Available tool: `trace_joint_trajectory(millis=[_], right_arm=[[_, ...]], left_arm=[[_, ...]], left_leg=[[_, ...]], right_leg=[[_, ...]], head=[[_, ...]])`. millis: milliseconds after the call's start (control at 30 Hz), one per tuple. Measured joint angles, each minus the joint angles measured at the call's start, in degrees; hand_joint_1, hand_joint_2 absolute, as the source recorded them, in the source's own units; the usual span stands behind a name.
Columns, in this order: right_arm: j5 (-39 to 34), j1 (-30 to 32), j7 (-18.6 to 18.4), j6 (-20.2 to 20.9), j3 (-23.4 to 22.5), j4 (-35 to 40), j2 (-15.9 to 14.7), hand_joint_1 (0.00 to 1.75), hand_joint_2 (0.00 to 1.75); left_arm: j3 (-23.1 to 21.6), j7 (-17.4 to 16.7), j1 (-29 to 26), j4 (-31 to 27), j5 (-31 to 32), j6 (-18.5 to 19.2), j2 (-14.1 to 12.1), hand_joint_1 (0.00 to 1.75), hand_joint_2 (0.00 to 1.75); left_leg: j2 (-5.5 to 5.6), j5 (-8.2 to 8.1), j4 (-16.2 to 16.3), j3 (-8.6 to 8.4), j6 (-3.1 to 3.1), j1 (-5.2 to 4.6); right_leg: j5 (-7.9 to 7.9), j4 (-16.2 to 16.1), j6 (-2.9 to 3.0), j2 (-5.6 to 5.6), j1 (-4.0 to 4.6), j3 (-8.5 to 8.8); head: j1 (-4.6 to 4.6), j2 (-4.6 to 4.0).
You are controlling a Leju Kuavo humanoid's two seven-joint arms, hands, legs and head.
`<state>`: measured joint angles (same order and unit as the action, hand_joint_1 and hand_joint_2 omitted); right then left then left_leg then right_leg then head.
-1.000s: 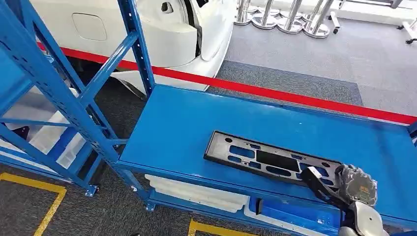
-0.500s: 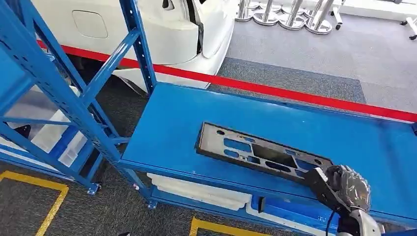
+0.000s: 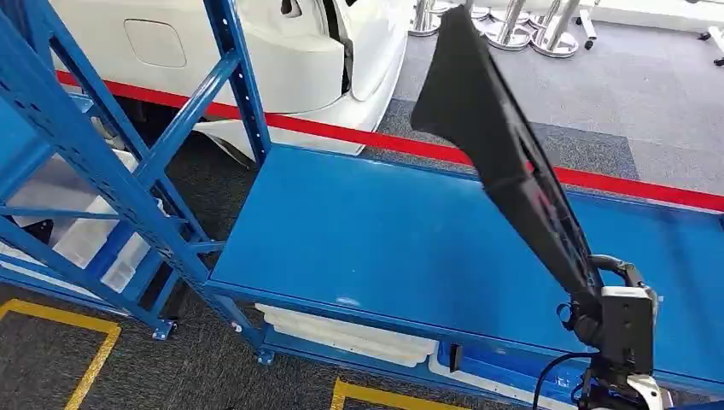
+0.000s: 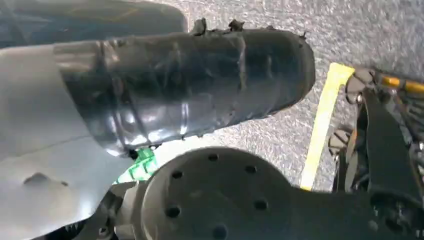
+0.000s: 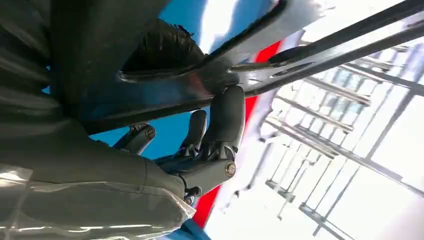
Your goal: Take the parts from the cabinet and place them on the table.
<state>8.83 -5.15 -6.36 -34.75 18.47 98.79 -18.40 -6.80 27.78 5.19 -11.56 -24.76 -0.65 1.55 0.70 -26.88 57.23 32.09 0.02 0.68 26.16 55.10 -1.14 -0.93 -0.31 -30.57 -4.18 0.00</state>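
The part, a long black flat panel (image 3: 504, 162) with cut-outs, stands steeply tilted above the blue cabinet shelf (image 3: 359, 222), its far end high in the air. My right hand (image 3: 610, 312) grips its lower end at the shelf's front right. In the right wrist view the dark fingers (image 5: 225, 120) wrap the panel's edge (image 5: 320, 55). My left hand (image 4: 150, 95) hangs low over grey carpet, a dark taped bulk behind a grey cover; its fingers cannot be made out.
Blue rack uprights (image 3: 94, 145) rise at the left. A white car body (image 3: 290, 60) and a red barrier belt (image 3: 649, 192) lie behind the shelf. White bins (image 3: 341, 333) sit on the level below. Yellow floor tape (image 3: 85, 359) runs in front.
The panel lay flat on the shelf with my right hand on its near end; it has been swung up off the shelf and now stands steeply tilted in that hand.
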Motion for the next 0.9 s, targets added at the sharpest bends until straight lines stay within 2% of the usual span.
trace_joint_trajectory(millis=[67,100,133,167,200,233,267,300,333,367,400,433,533,567,600,633,667,700,733,767,800,867,900], right_arm=[[-1.07,0.75,0.65,-0.68,-0.88,3.45,0.07,1.75,1.75],[-1.82,1.10,1.40,-1.07,-1.29,5.02,0.11,1.75,1.75],[-3.27,1.30,2.55,-1.62,-1.75,6.52,0.24,1.75,1.75],[-5.63,1.63,3.96,-2.21,-2.03,7.91,0.44,1.75,1.75],[-7.97,2.07,5.46,-2.73,-2.21,8.98,0.72,1.75,1.75],[-10.76,2.66,6.75,-2.97,-2.47,10.08,1.00,1.75,1.75],[-13.96,3.21,8.29,-3.13,-2.67,11.14,1.33,1.75,1.75],[-17.43,3.47,10.22,-3.30,-2.91,12.22,1.68,1.75,1.75],[-20.25,3.59,11.95,-3.32,-3.15,13.03,1.92,1.75,1.75],[-22.28,3.68,13.36,-3.35,-3.33,13.82,2.21,1.75,1.75],[-23.45,3.72,14.36,-3.37,-3.46,14.61,2.36,1.75,1.75],[-24.48,3.80,15.23,-3.39,-3.50,15.31,2.71,1.75,1.75],[-28.71,4.91,17.71,-3.39,-4.24,16.55,3.59,1.75,1.75],[-30.59,5.21,18.47,-3.39,-4.48,16.90,3.91,1.75,1.75],[-32.36,5.43,19.30,-3.39,-4.66,17.03,4.52,1.75,1.75],[-34.33,5.47,20.15,-3.39,-4.75,17.06,4.79,1.75,1.75],[-36.05,5.72,20.90,-3.39,-4.75,17.03,5.09,1.75,1.75],[-37.44,6.16,21.66,-3.39,-4.73,16.99,5.29,1.75,1.75],[-38.31,6.50,22.27,-3.39,-4.72,16.93,5.53,1.75,1.75],[-39.21,6.63,22.78,-3.39,-4.72,16.81,5.68,1.75,1.75],[-40.05,6.65,23.19,-3.39,-4.70,16.71,5.86,1.75,1.75],[-41.46,6.67,23.78,-3.39,-4.70,16.46,6.14,1.75,1.75],[-41.84,6.68,23.93,-3.39,-4.70,16.36,6.21,1.75,1.75]], left_arm=[[0.11,0.00,-0.11,0.02,-0.05,-0.07,0.00,0.00,0.00],[0.15,0.02,-0.09,0.05,-0.13,-0.18,0.26,0.00,0.00],[0.20,0.00,-0.07,0.05,-0.26,-0.52,0.65,0.00,0.00],[0.24,-0.11,-0.07,0.04,-0.42,-0.74,0.72,0.00,0.00],[0.24,-0.17,-0.08,0.05,-0.68,-0.99,1.00,0.00,0.00],[0.26,-0.20,-0.10,0.04,-0.79,-1.05,1.16,0.00,0.00],[0.26,-0.26,-0.10,0.07,-0.90,-1.14,1.18,0.00,0.00],[0.26,-0.26,-0.08,0.07,-1.03,-1.16,1.20,0.00,0.00],[0.26,-0.28,-0.04,0.07,-1.18,-1.27,1.20,0.00,0.00],[0.26,-0.28,0.02,0.07,-1.23,-1.38,1.20,0.00,0.00],[0.26,-0.30,0.04,0.07,-1.25,-1.51,1.20,0.00,0.00],[0.26,-0.39,0.06,0.07,-1.31,-1.55,1.20,0.00,0.00],[0.26,-0.41,0.04,0.07,-1.47,-1.60,1.20,0.00,0.00],[0.26,-0.39,0.07,0.07,-1.69,-1.60,1.20,0.00,0.00],[0.31,-0.39,0.07,0.07,-1.82,-1.60,1.20,0.00,0.00],[0.33,-0.39,0.08,0.09,-1.92,-1.55,1.09,0.00,0.00],[0.33,-0.39,0.04,0.09,-1.95,-1.33,0.76,0.00,0.00],[0.33,-0.42,0.01,0.09,-1.99,-1.07,0.48,0.00,0.00],[0.33,-0.41,-0.07,0.09,-1.99,-0.92,0.15,0.00,0.00],[0.31,-0.55,-0.18,0.09,-1.99,-0.81,-0.07,0.00,0.00],[0.31,-0.66,-0.20,0.11,-2.01,-0.61,-0.29,0.00,0.00],[0.33,-0.81,-0.12,0.09,-2.17,-0.57,-0.57,0.00,0.00],[0.33,-0.87,-0.09,0.11,-2.28,-0.61,-0.61,0.00,0.00]], left_leg=[[-0.02,0.32,-0.37,-0.18,0.79,0.50],[0.00,0.38,-0.44,-0.18,1.04,0.53],[0.02,0.44,-0.47,-0.11,1.38,0.54],[0.05,0.44,-0.47,-0.04,1.39,0.54],[0.07,0.39,-0.47,-0.04,1.44,0.50],[0.11,0.36,-0.46,-0.06,1.48,0.50],[0.16,0.33,-0.46,-0.13,1.47,0.49],[0.24,0.32,-0.46,-0.19,1.44,0.45],[0.29,0.31,-0.47,-0.30,1.43,0.38],[0.31,0.27,-0.53,-0.42,1.37,0.30],[0.29,0.23,-0.55,-0.42,1.28,0.36],[0.34,0.10,-0.46,-0.27,0.81,0.06],[0.13,0.30,-1.10,-0.62,-0.38,0.36],[0.05,-0.09,-0.76,-0.75,-0.66,0.39],[-0.05,-1.22,0.58,-0.31,-0.89,0.28],[-0.04,-3.57,3.99,1.26,-0.97,0.24],[-0.03,-6.02,9.06,3.55,-1.05,0.24],[-0.03,-7.66,13.49,5.68,-1.18,0.24],[-0.04,-8.10,16.10,7.07,-1.31,0.24],[-0.06,-7.27,16.13,7.21,-1.41,0.26],[-0.06,-5.36,13.79,6.19,-1.49,0.29],[-0.08,-0.10,3.83,1.43,-1.54,0.39],[-0.07,0.65,0.15,-0.36,-1.42,0.48]], right_leg=[[0.71,0.70,-0.50,0.12,-0.08,-0.43],[2.43,3.18,-0.84,0.20,-0.13,-1.65],[4.57,7.40,-1.07,0.24,-0.32,-3.51],[6.84,12.98,-1.33,0.26,-0.43,-6.12],[8.21,17.26,-1.46,0.27,-0.50,-8.23],[8.44,19.54,-1.46,0.29,-0.53,-9.53],[7.22,18.79,-1.31,0.31,-0.54,-9.48],[4.96,15.37,-1.01,0.33,-0.53,-8.15],[2.38,10.52,-0.57,0.34,-0.49,-5.98],[-0.05,4.96,0.11,0.34,-0.31,-3.35],[-0.72,1.24,0.86,0.31,-0.01,-1.58],[-0.19,-0.06,0.99,0.17,0.19,-1.05],[-0.32,-0.43,1.08,0.24,0.40,-0.97],[-1.03,-1.73,1.24,0.16,-0.31,0.21],[-1.23,-2.37,1.35,0.07,-0.17,0.68],[-1.42,-2.44,1.61,0.03,-0.18,0.79],[-1.47,-2.42,1.71,0.04,-0.18,0.77],[-1.42,-2.39,1.77,0.04,-0.16,0.78],[-1.36,-2.32,1.82,0.04,-0.16,0.77],[-1.31,-2.23,1.86,0.06,-0.18,0.77],[-1.16,-2.06,1.75,0.15,-0.25,0.78],[-0.73,-1.42,1.31,0.34,-0.37,0.83],[-0.42,-0.89,0.96,0.36,-0.31,0.63]], head=[[-0.04,0.00],[0.16,0.00],[0.15,0.00],[0.13,0.00],[0.13,0.00],[0.13,0.00],[0.13,0.00],[0.13,0.00],[0.11,0.00],[0.13,0.00],[0.13,0.00],[0.13,0.00],[0.09,0.00],[0.00,0.00],[-0.02,0.00],[-0.04,0.00],[-0.09,0.00],[-0.04,0.00],[-0.02,0.00],[-0.04,0.00],[-0.06,0.00],[-0.04,0.00],[-0.09,0.00]])
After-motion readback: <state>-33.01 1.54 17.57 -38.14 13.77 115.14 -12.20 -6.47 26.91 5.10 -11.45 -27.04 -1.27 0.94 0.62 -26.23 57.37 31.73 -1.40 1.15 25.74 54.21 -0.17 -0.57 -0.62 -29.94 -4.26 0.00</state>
